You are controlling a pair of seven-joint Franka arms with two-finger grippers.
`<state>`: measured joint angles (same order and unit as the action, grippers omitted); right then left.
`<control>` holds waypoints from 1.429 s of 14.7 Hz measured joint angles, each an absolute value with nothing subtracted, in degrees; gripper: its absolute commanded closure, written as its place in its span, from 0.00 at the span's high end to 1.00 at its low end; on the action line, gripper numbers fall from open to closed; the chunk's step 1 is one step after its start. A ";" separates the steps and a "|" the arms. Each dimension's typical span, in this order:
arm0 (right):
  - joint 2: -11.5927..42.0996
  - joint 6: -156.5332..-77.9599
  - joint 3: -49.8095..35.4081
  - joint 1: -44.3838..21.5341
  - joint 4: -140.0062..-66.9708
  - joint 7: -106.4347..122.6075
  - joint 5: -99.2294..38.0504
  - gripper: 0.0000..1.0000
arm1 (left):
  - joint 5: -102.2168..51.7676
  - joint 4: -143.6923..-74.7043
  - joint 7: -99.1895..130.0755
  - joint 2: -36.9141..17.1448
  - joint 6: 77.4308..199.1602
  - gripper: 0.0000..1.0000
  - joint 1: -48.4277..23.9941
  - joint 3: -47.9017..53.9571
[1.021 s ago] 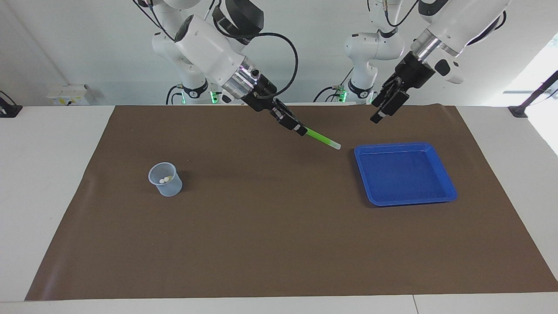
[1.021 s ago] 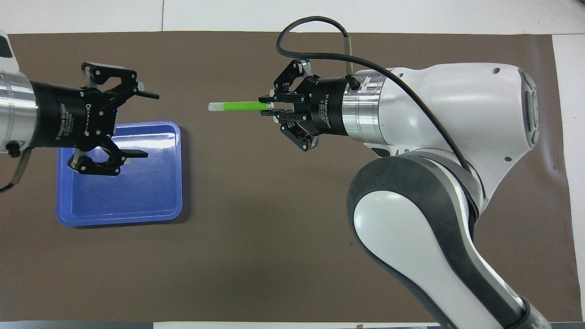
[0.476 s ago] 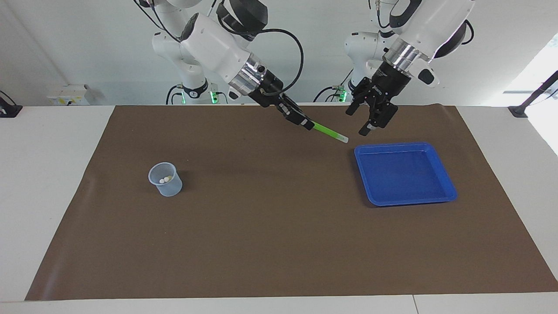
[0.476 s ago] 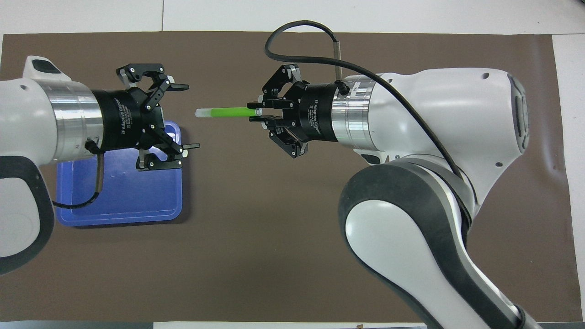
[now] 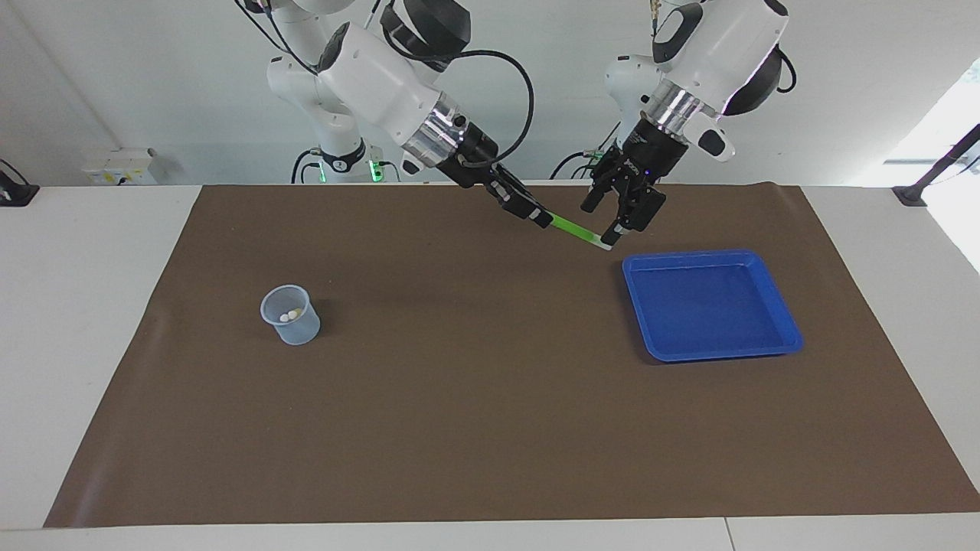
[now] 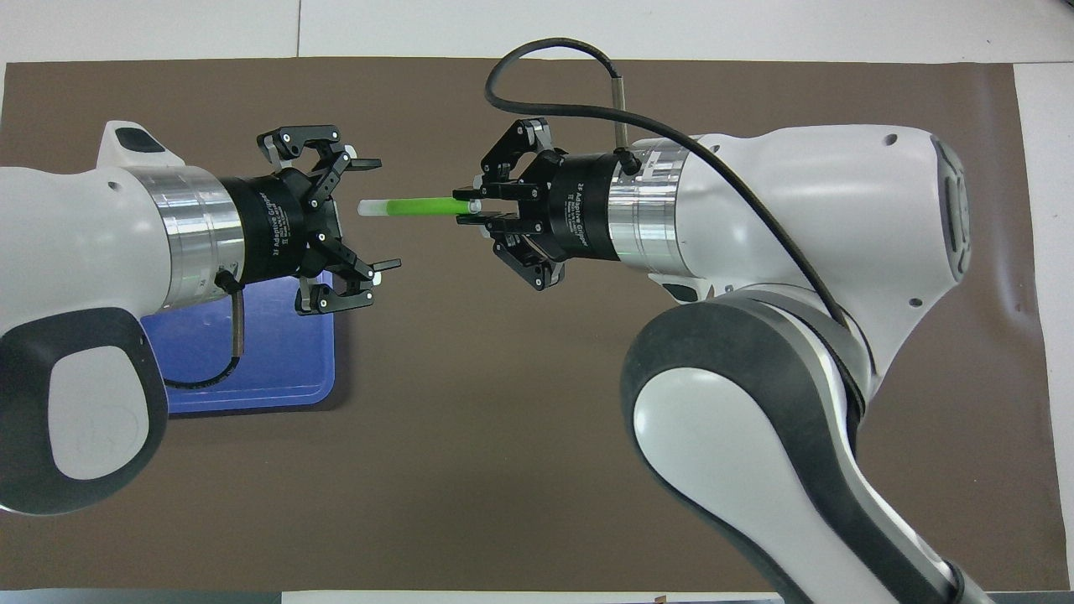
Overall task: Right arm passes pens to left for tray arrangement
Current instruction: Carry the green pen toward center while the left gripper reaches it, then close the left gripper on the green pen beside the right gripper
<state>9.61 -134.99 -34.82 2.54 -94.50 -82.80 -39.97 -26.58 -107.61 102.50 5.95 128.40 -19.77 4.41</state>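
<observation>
My right gripper [image 5: 536, 216] [image 6: 471, 210] is shut on the green pen [image 5: 570, 227] [image 6: 415, 206], held tilted, whitish end lower, above the brown mat beside the tray's corner nearest the robots. The pen's whitish end points at my left gripper [image 5: 609, 222] [image 6: 382, 214]. That gripper is open, one finger on either side of the whitish end, with a gap to the pen on both sides. The blue tray [image 5: 712, 306] [image 6: 252, 361] lies at the left arm's end of the table with nothing in it, partly covered by the left arm in the overhead view.
A small translucent cup [image 5: 291, 315] with small whitish things in it stands on the mat toward the right arm's end; the right arm hides it in the overhead view. The brown mat [image 5: 475, 398] covers most of the table.
My left gripper has swung from over the tray toward the pen, and its open fingers now flank the whitish end. The right gripper carried the pen slightly toward it, then held still.
</observation>
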 measured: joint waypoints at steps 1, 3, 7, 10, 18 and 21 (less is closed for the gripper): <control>9.61 -134.99 -34.83 2.54 -94.50 -82.80 -39.97 0.00 | -26.58 -108.30 102.53 5.95 129.99 0.93 -20.24 4.42; 9.61 -134.99 -34.84 2.54 -94.50 -82.80 -39.97 0.00 | -26.59 -109.29 102.58 5.93 131.91 0.90 -20.84 4.44; 9.62 -134.99 -34.89 1.94 -94.50 -82.80 -39.97 0.00 | -26.59 -109.47 102.62 5.94 132.46 0.66 -20.87 4.41; 9.62 -134.99 -34.89 1.75 -94.50 -82.80 -39.97 0.00 | -26.59 -109.47 102.63 5.94 132.61 0.39 -20.87 4.41; 9.63 -135.05 -34.89 1.76 -94.45 -82.80 -39.97 0.00 | -26.59 -109.33 102.63 5.99 132.85 0.29 -20.87 4.32; 9.67 -135.35 -34.89 1.78 -94.42 -82.80 -39.97 0.00 | -26.59 -109.32 102.63 6.02 132.80 0.00 -20.87 4.34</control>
<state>9.67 -135.35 -34.89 1.78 -94.42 -82.80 -39.97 -26.59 -109.32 102.63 6.02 132.80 -20.87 4.34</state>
